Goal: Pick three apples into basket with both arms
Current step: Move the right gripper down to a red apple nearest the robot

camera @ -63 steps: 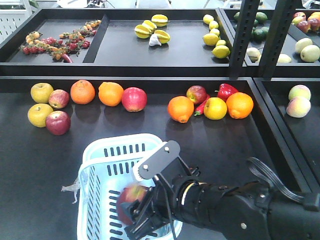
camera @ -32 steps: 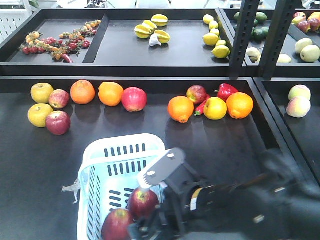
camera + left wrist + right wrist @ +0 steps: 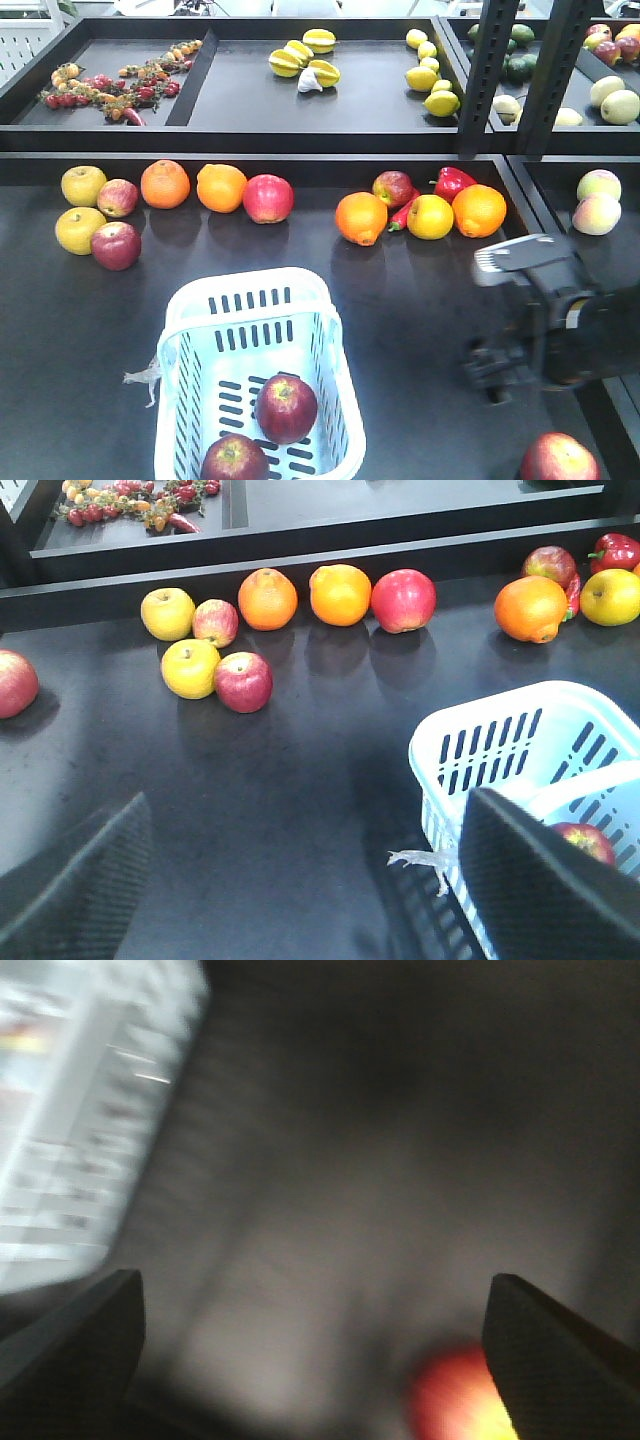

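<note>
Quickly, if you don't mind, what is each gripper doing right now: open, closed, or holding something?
Left gripper: open, jaws wide apart, holding nothing.
Right gripper: open, jaws wide apart, holding nothing; the view is blurred.

The left gripper (image 3: 310,880) hangs over the dark counter (image 3: 250,780), jaws spread wide. The basket (image 3: 500,750) sits lower right, one red apple (image 3: 588,840) showing inside.
</note>
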You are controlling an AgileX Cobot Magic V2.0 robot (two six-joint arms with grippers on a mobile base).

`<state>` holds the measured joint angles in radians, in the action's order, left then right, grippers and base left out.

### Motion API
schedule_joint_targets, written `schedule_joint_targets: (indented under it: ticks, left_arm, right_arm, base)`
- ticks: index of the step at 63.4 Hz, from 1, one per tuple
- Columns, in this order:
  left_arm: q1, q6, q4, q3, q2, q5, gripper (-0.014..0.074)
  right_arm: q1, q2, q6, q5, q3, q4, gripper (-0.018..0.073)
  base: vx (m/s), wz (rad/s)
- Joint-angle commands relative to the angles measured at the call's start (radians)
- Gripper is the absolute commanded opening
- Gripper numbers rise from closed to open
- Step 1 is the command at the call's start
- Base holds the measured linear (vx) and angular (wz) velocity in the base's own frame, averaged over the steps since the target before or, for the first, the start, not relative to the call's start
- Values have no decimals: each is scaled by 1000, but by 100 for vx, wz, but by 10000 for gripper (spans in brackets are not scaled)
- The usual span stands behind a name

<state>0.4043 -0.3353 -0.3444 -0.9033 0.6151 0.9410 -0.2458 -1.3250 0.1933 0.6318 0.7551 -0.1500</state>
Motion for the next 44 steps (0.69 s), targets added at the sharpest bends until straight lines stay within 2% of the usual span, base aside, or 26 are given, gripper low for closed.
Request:
schedule_joint_targets:
  ticks: [1,13,28,44]
  left_arm:
    - [4,-9,-20,-24,5,-54,589]
    - [4,-9,-20,-24,5,-54,589]
    - [4,-9,-20,-24,5,-54,589]
    - [4,-9,-20,-24,5,-54,589]
  right_arm:
    - [75,1,-77,14,26,101,641]
    - [107,-55,-186,-29,-24,226,637]
    - [107,-111,-214,-122,-125,230,634]
    - [107,-204,-214,-163,-137,257,631]
  base:
    - [0,0]
    - [0,0]
    - [0,0]
    - [0,0]
